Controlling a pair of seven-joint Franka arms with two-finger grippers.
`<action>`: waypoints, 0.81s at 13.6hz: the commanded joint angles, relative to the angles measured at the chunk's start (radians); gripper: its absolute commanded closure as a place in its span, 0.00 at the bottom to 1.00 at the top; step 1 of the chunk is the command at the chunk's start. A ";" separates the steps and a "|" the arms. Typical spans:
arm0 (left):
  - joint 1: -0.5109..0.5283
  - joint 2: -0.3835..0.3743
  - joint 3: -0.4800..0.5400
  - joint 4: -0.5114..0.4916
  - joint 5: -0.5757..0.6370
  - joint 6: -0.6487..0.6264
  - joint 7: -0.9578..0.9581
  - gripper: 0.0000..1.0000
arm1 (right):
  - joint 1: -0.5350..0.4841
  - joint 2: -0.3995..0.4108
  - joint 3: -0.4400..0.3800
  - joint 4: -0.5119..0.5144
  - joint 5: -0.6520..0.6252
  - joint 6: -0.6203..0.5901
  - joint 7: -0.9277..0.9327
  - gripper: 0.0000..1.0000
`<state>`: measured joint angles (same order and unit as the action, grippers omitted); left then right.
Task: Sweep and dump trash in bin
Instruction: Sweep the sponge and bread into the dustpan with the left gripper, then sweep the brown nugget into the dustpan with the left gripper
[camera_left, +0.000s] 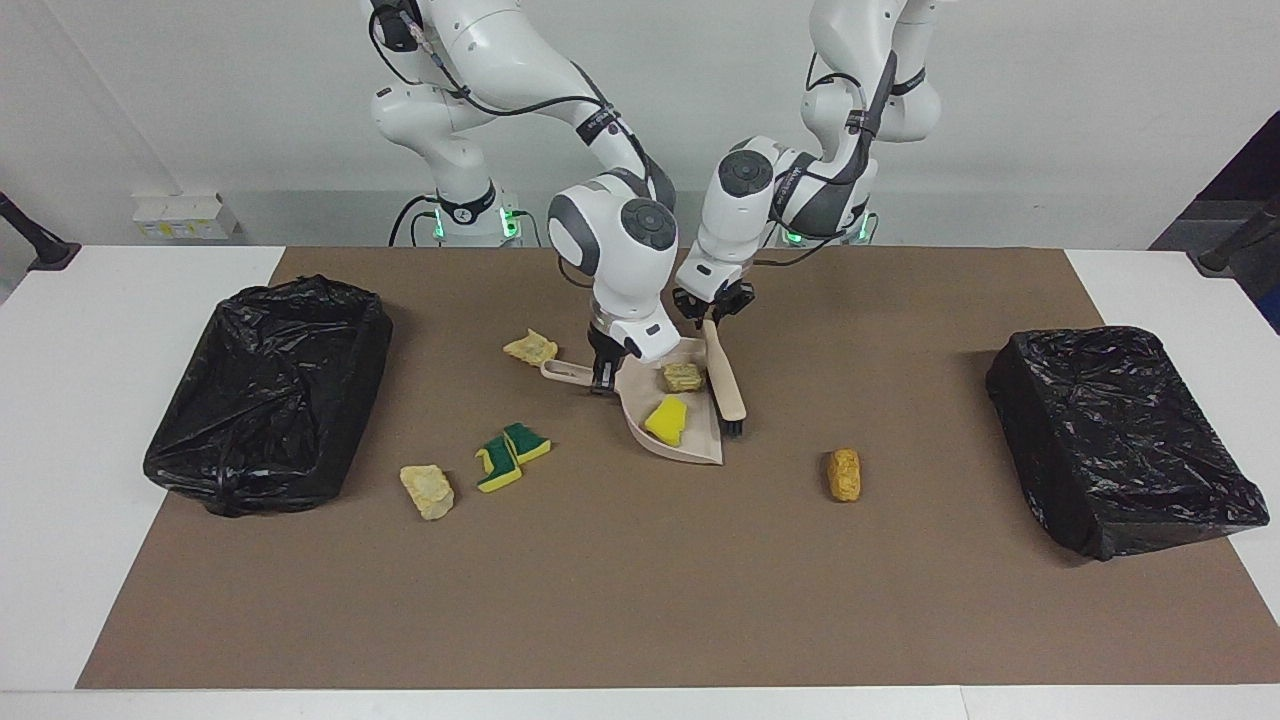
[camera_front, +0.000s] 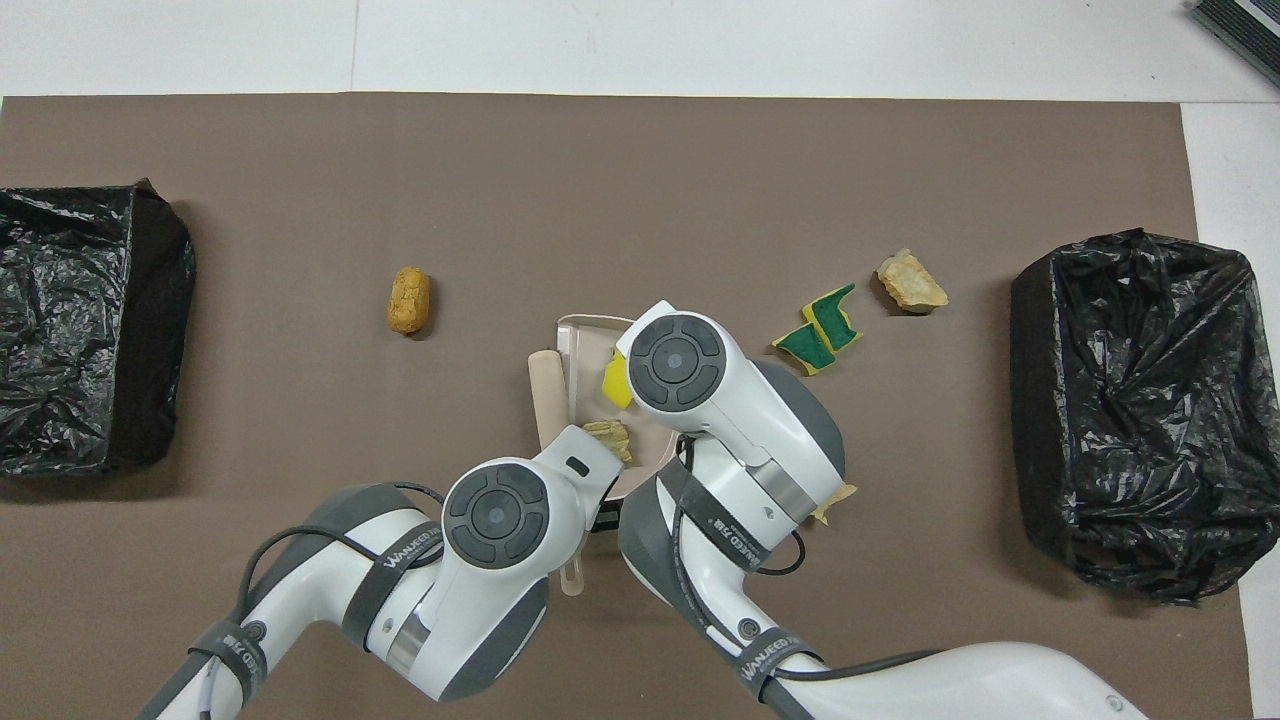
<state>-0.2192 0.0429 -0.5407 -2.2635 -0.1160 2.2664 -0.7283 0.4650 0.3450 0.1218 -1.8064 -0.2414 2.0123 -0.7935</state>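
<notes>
- Left gripper (camera_left: 712, 312): fingers clamped on the upper end of the brush (camera_left: 727, 382) handle. The brush slants down to the mat, its black bristles at the open edge of the dustpan (camera_left: 690, 440).
- Right gripper (camera_left: 601, 378): fingers pinched on the dustpan handle, at the end where it joins the pan. The pan rests flat on the brown mat (camera_left: 640, 600), with its open edge turned toward the left arm's end of the table.
- Trash in the pan: a yellow scrap (camera_left: 667, 421) and a tan scrap (camera_left: 683, 377), both lying on the pan floor just beside the brush.
- Trash on the mat:
  - an orange scrap (camera_left: 844, 474), farther from the robots than the pan and toward the left arm's end;
  - two green-and-yellow scraps (camera_left: 511, 455), touching each other, toward the right arm's end;
  - a pale beige scrap (camera_left: 427, 491) near them;
  - a yellow-tan scrap (camera_left: 530, 347) just beside the pan handle, nearer to the robots.
- Bins: one black-lined bin (camera_left: 268, 392) at the right arm's end of the table and a second black-lined bin (camera_left: 1122, 438) at the left arm's end, both well apart from the pan.
</notes>
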 joint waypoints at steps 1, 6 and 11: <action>-0.006 0.009 -0.004 0.068 -0.021 -0.077 0.013 1.00 | -0.011 -0.008 0.006 -0.005 -0.027 -0.014 0.027 1.00; -0.002 -0.011 0.161 0.197 0.013 -0.291 0.185 1.00 | -0.011 -0.008 0.007 -0.005 -0.027 -0.014 0.028 1.00; -0.003 0.040 0.395 0.271 0.101 -0.281 0.530 1.00 | -0.011 -0.008 0.006 -0.005 -0.025 -0.014 0.030 1.00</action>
<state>-0.2145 0.0453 -0.2032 -2.0505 -0.0368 2.0006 -0.3025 0.4645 0.3450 0.1217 -1.8064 -0.2414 2.0123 -0.7930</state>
